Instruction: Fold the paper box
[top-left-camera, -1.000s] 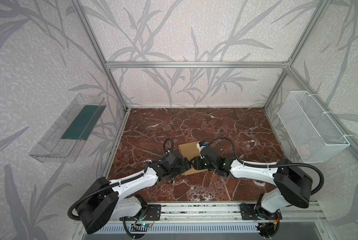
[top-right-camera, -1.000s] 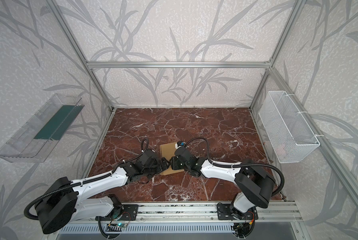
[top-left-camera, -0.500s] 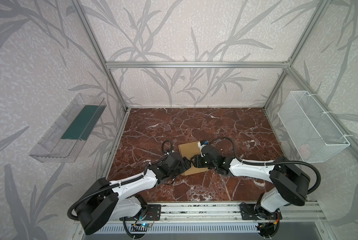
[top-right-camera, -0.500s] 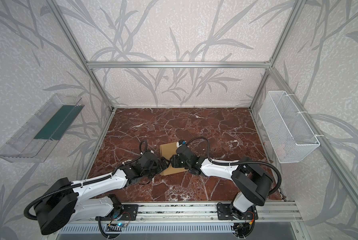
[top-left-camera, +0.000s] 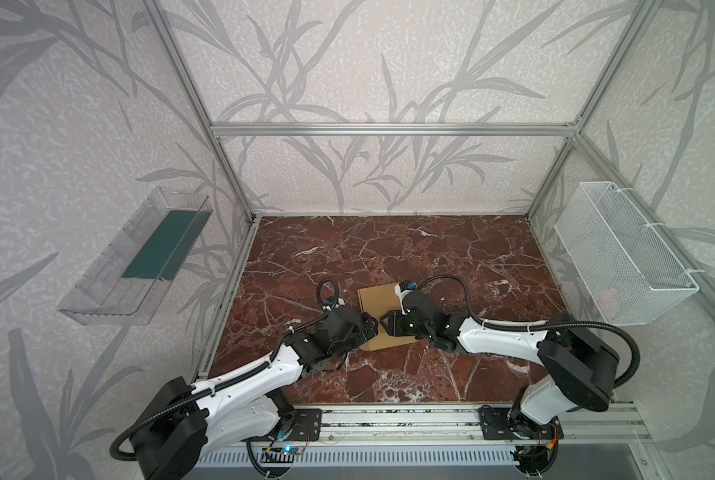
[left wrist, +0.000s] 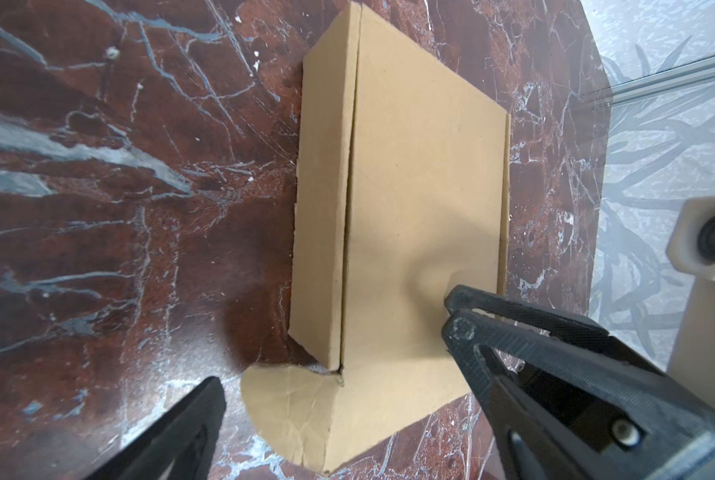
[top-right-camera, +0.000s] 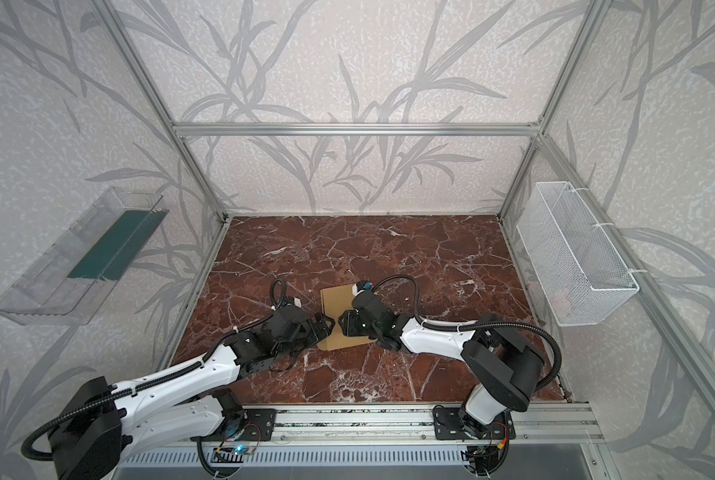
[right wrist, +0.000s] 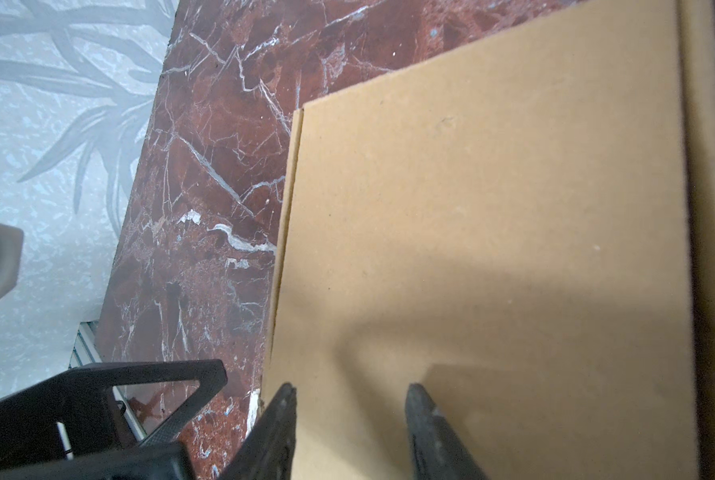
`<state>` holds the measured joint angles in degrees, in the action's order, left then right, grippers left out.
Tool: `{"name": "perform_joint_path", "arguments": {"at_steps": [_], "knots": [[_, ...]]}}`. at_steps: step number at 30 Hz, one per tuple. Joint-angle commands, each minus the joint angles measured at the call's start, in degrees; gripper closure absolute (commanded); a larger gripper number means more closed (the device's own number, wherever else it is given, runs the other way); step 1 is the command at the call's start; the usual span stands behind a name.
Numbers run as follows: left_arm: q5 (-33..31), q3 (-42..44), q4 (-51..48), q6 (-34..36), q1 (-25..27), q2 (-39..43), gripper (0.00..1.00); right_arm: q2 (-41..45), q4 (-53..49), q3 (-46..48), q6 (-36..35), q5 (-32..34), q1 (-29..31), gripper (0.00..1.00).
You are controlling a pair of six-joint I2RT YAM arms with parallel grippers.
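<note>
Position: the paper box (top-left-camera: 378,298) lies flat and closed on the red marble tabletop (top-left-camera: 451,249), its plain tan lid facing up. Both arms reach in over the near end of the box, one from each side.

Left hand (top-left-camera: 371,327): at the near left corner of the box, jaws spread wide, holding nothing. In the left wrist view one finger (left wrist: 181,424) is over bare tabletop just beside the box. A rounded flap (left wrist: 289,411) sticks out from that corner of the box above the tabletop, seen between the spread fingers. A narrow side panel (left wrist: 322,208) runs along one long edge of the box, with a seam between it and the lid.

Right hand (right wrist: 351,395): over the near part of the box lid, jaws partly apart with nothing between them. The fingertips (right wrist: 283,399) are over the lid surface; whether they touch or press on it cannot be told.

Surroundings: a clear plastic tray (top-left-camera: 98,291) hangs on the wall well to the left of the box, with a dark green strip (top-left-camera: 160,249) inside it. A white wire basket (top-left-camera: 621,257) hangs on the wall well to the right of the box.
</note>
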<state>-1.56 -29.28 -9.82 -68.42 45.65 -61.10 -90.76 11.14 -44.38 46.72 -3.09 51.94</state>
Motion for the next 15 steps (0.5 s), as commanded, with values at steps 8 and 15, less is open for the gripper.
{"name": "perform_joint_path", "arguments": {"at_steps": [8,15], "knots": [[-1.0,-0.6,3.6,-2.0,1.7,-2.6,0.01,-0.4,1.1,1.0,0.7,-0.3,-0.2,0.56],[-1.0,-0.7,7.7,-3.7,4.1,-6.6,0.01,-0.1,1.3,1.6,1.0,-0.4,-0.2,0.56]]}}
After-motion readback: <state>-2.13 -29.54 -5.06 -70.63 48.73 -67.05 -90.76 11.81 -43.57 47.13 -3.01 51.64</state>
